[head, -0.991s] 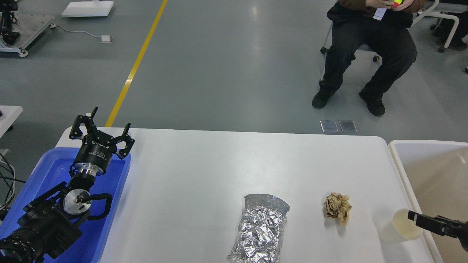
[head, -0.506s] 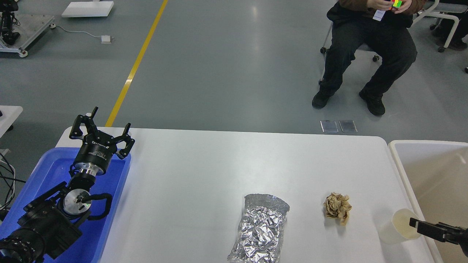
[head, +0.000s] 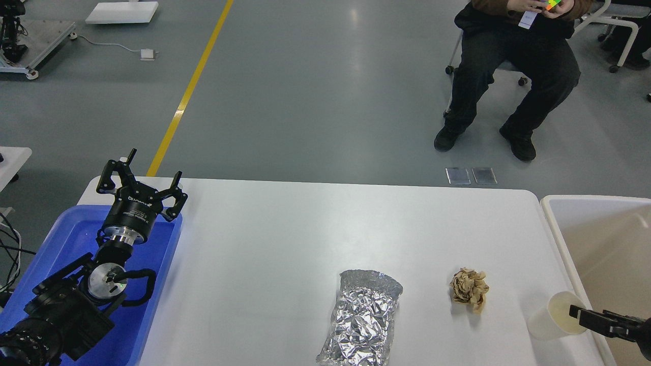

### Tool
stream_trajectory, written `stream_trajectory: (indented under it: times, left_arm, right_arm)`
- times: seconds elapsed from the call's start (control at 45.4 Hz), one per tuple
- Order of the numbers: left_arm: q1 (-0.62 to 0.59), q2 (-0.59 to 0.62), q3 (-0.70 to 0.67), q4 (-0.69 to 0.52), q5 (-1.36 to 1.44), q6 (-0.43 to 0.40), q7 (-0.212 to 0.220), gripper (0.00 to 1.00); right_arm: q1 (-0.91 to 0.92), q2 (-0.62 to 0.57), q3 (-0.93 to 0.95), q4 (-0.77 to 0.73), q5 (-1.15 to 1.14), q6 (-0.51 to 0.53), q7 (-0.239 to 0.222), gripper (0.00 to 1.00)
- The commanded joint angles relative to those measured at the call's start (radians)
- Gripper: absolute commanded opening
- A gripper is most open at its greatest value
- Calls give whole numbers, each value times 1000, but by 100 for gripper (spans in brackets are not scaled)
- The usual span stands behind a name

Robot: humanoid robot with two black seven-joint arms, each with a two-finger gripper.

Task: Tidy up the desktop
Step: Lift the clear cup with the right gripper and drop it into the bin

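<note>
The white desktop (head: 285,239) holds a crinkled silver foil bag (head: 362,317) at the front centre and a crumpled brown paper ball (head: 469,288) to its right. A beige paper cup (head: 552,317) is tilted at the desktop's front right edge, mouth towards my right gripper (head: 575,311). One dark finger lies across the cup's rim; the gripper is closing, but the cup is not yet clearly held. My left gripper (head: 140,178) is open and empty above the far end of the blue tray (head: 61,239).
A beige-white tub (head: 600,239) stands right of the desktop. The blue tray is left of it, under my left arm. A seated person (head: 513,76) is on the floor beyond the far right corner.
My right gripper has shifted slightly down; the paper cup has stayed practically in place. The left arm has not moved.
</note>
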Motion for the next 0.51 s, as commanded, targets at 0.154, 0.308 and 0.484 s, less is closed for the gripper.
stream_trajectory:
  times: [0.154, 0.308, 0.484]
  left_arm:
    - [0, 0, 0, 0, 0, 1, 0, 100]
    - [0, 0, 0, 0, 1, 1, 0, 100]
    - [0, 0, 0, 0, 0, -1, 0, 100]
  right_arm:
    - [-4, 16, -24, -38, 0, 4, -2, 13]
    - [-5, 15, -29, -42, 0, 8, -5, 0]
    - [-4, -5, -21, -36, 2, 8, 1, 0]
